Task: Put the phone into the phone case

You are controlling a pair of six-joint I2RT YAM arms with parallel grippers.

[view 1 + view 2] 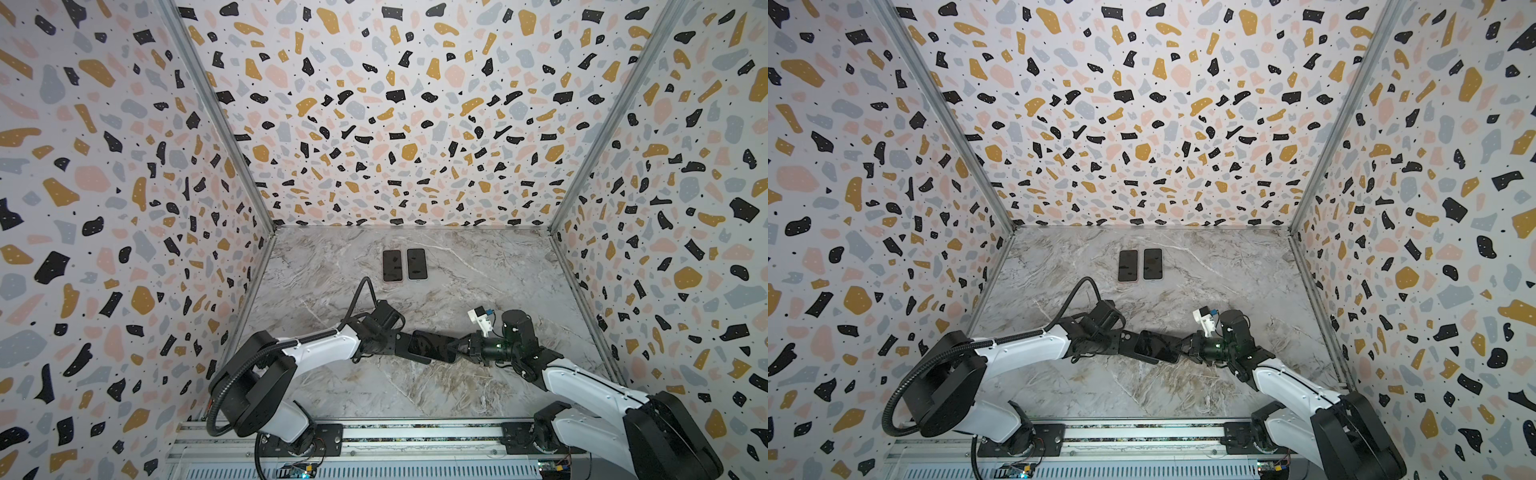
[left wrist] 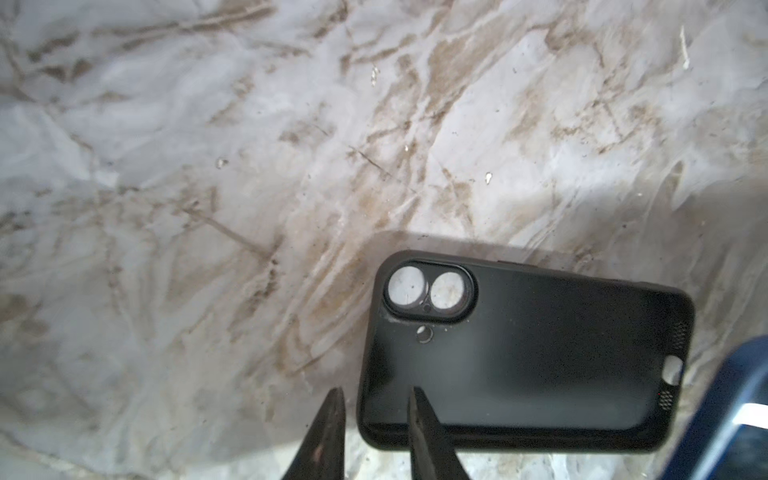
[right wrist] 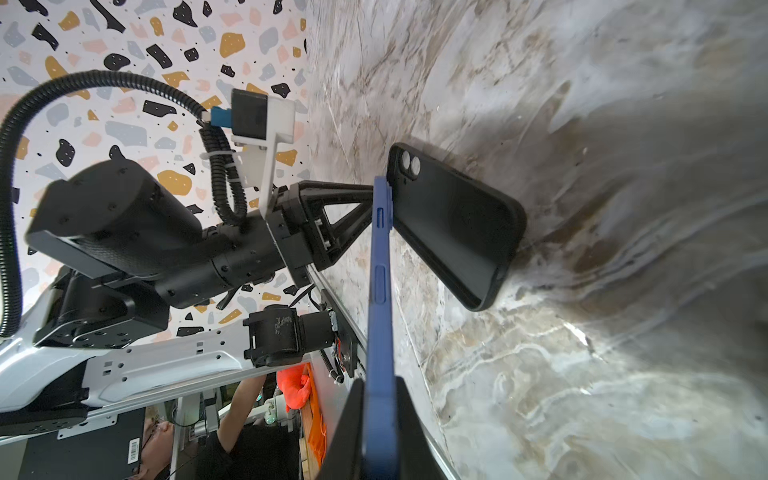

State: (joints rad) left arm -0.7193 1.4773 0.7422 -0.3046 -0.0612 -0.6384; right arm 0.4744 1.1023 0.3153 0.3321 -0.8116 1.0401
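Observation:
My right gripper [image 3: 379,384] is shut on one end of the blue phone [image 3: 380,270], which it holds off the marble table [image 1: 374,386]. In both top views the phone's dark screen [image 1: 432,345] faces up between the two grippers. The empty black phone case [image 3: 457,224] sits under the phone, flat on the table, with its camera-cutout end toward my left gripper. In the left wrist view my left gripper [image 2: 376,399] is open. One of its fingers [image 2: 419,415] is over the case [image 2: 523,353] and the other stands just outside the case's corner.
Two more dark-screened phones [image 1: 392,266] [image 1: 417,264] lie side by side flat at the back of the table. Terrazzo-patterned walls [image 1: 124,208] close in the left, right and back sides. The arm rail [image 1: 374,432] runs along the front edge.

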